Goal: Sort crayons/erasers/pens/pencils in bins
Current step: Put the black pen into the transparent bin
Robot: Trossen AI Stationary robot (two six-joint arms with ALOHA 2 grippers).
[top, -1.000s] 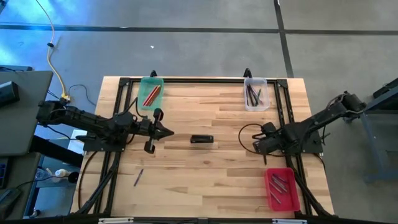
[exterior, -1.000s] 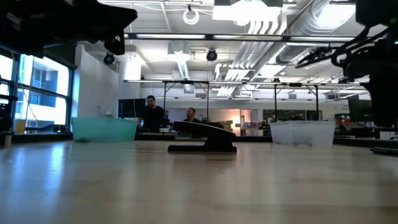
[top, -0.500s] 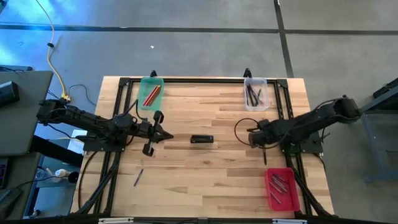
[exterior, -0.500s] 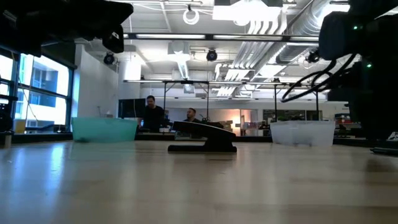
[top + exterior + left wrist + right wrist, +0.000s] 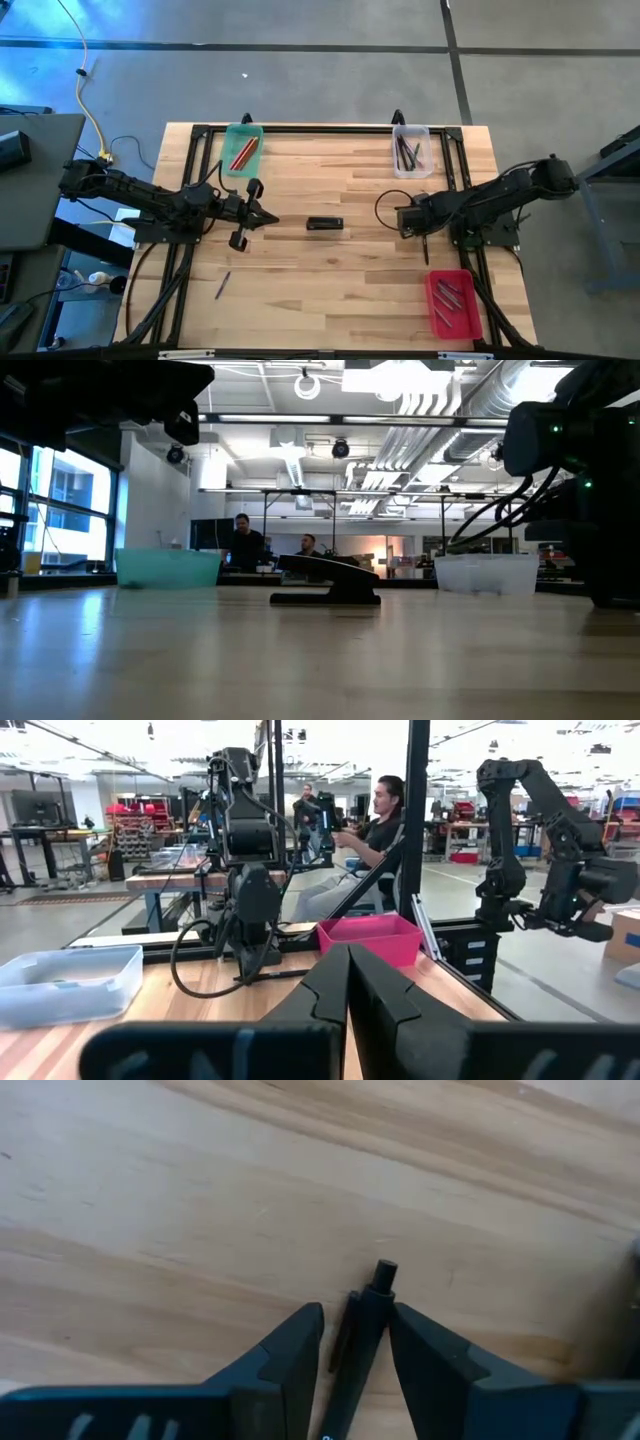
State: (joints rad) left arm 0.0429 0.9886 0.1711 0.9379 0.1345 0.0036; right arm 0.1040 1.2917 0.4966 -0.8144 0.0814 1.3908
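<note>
A black pen (image 5: 368, 1320) lies on the wooden table (image 5: 340, 270) at the right; in the high view the pen (image 5: 426, 254) is a thin dark line. My right gripper (image 5: 356, 1312) points down over it, open, one finger on each side of the pen's button end. In the high view the right gripper (image 5: 420, 232) is low over the table. My left gripper (image 5: 268, 212) hovers shut and level at the table's left; the left wrist view shows the left gripper (image 5: 348, 965) with nothing in it. My right gripper stands astride the pen's button end (image 5: 383, 1276), fingers pointing down from above and lying along the pen's sides. A gap shows at one finger (image 5: 300, 1342). Whether the other finger (image 5: 425, 1350) touches the pen I cannot tell. The pen lies flat on the table.
A green bin (image 5: 243, 148) with red pencils stands far left, a clear bin (image 5: 411, 150) with dark pens far right, a red bin (image 5: 452, 303) near right. A black block (image 5: 324, 223) lies mid-table. A small dark stick (image 5: 222, 285) lies near left. People sit beyond the table.
My right gripper has come down toward the table and swung a little toward the table's left, over the pen. The pen has stayed where it was.
</note>
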